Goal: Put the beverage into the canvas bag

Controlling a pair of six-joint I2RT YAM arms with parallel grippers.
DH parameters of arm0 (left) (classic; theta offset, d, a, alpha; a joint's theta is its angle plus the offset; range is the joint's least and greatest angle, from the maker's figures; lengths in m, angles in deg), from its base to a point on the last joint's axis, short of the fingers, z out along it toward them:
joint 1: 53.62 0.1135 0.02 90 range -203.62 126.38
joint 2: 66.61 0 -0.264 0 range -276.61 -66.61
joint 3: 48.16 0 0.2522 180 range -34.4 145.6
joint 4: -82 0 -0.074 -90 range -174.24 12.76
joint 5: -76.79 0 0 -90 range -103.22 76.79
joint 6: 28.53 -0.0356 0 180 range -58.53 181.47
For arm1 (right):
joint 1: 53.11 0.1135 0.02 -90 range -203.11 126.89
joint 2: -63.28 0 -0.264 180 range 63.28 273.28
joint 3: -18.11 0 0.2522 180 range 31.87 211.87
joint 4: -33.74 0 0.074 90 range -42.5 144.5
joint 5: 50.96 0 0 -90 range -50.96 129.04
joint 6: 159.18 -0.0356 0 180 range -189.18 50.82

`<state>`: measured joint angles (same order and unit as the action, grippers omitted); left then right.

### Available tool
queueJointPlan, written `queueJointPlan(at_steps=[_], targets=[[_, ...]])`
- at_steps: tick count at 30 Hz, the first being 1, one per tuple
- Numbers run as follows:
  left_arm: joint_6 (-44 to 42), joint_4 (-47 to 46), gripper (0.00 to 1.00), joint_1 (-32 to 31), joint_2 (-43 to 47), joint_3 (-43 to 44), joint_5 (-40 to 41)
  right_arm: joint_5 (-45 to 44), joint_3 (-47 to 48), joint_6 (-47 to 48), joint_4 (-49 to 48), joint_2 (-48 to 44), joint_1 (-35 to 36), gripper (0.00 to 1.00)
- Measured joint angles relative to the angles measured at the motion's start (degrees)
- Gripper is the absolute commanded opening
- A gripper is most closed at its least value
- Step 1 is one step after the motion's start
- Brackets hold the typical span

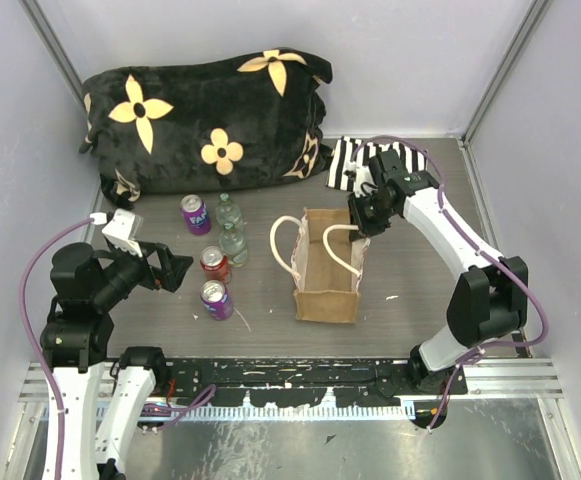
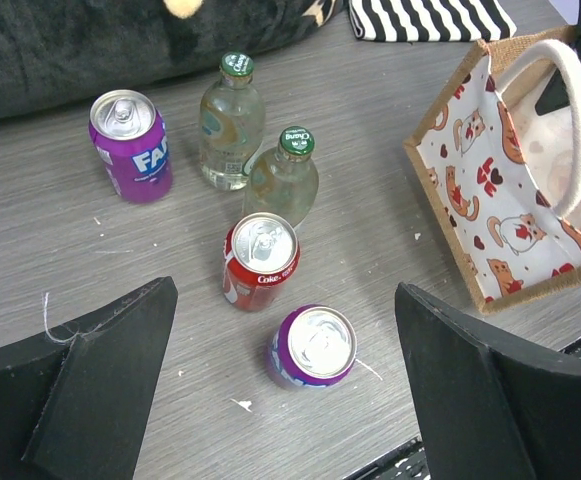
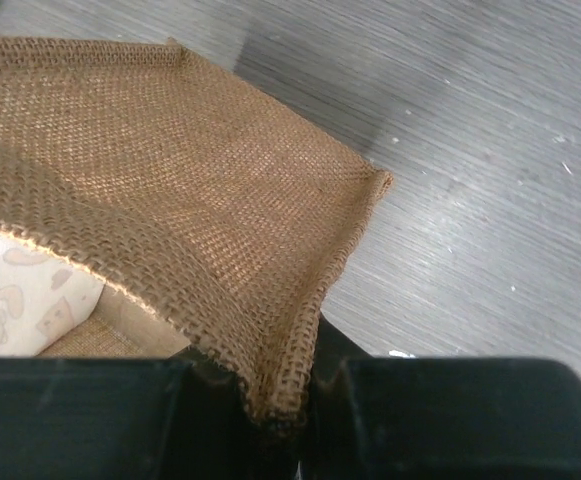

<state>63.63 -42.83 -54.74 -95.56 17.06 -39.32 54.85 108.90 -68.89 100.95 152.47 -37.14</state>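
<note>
The tan canvas bag (image 1: 327, 300) stands open at mid-table, cream handles up, its lining printed with cats (image 2: 470, 190). My right gripper (image 1: 362, 222) is shut on the bag's far right rim; the burlap edge (image 3: 200, 180) is pinched between its fingers (image 3: 450, 420). Several beverages stand left of the bag: a purple can (image 1: 215, 298) (image 2: 313, 346), a red Coke can (image 1: 214, 263) (image 2: 261, 260), a purple Fanta can (image 1: 196, 213) (image 2: 130, 145) and two glass bottles (image 1: 234, 242) (image 2: 283, 172). My left gripper (image 1: 175, 270) (image 2: 285, 300) hangs open just left of the cans, holding nothing.
A black cushion with yellow flowers (image 1: 205, 115) lies along the back. A black-and-white striped cloth (image 1: 355, 160) (image 2: 430, 18) sits behind the bag. Grey walls close in both sides, and the metal rail (image 1: 300, 375) runs along the near edge.
</note>
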Motion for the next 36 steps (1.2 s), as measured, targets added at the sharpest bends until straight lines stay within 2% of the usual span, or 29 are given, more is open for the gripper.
queueJointPlan(at_steps=[5, 11, 19, 20, 21, 22, 23, 24, 26, 28, 36], targets=[[-0.63, 1.07, 0.98, 0.00, 0.85, 0.00, -0.11, 1.01, -0.11, 1.46, -2.91, 1.68, 3.76, 0.01], [-0.63, 2.12, 0.98, 0.00, 1.14, -0.02, -0.11, 1.27, 1.29, 1.51, -5.31, 7.87, 6.84, 0.01], [-1.49, 3.04, 0.98, 0.00, 1.84, 0.00, -0.07, 1.25, 7.93, 1.03, -7.78, 15.80, 9.07, 0.01], [-1.66, 3.17, 0.98, 0.00, 1.90, -0.02, -0.04, 1.22, 9.09, 0.90, -8.13, 16.87, 9.16, 0.05], [-1.73, 3.21, 0.98, 0.00, 1.92, -0.02, -0.02, 1.25, 9.75, 0.85, -8.44, 17.57, 9.18, 0.18], [-1.90, 3.39, 0.98, 0.00, 1.92, -0.02, -0.02, 1.22, 10.38, 0.66, -8.79, 18.34, 9.20, 0.34], [-1.92, 3.58, 0.98, 0.00, 1.92, -0.02, -0.02, 1.22, 10.82, 0.52, -8.94, 18.86, 9.20, 0.59], [-1.95, 3.74, 0.98, 0.00, 1.92, -0.02, -0.02, 1.22, 11.17, 0.13, -9.18, 19.32, 9.20, 0.75], [-1.99, 3.93, 0.98, 0.00, 1.95, -0.02, -0.02, 1.27, 11.37, -0.72, -9.51, 19.54, 9.20, 0.89], [-2.03, 3.93, 0.98, 0.00, 1.92, -0.09, -0.04, 1.29, 11.34, -1.07, -10.25, 19.37, 9.20, 0.93], [-1.31, 2.49, 0.98, 0.00, 0.81, -1.01, 0.02, -0.04, 10.78, -3.80, -12.61, 13.22, 9.20, 0.93]])
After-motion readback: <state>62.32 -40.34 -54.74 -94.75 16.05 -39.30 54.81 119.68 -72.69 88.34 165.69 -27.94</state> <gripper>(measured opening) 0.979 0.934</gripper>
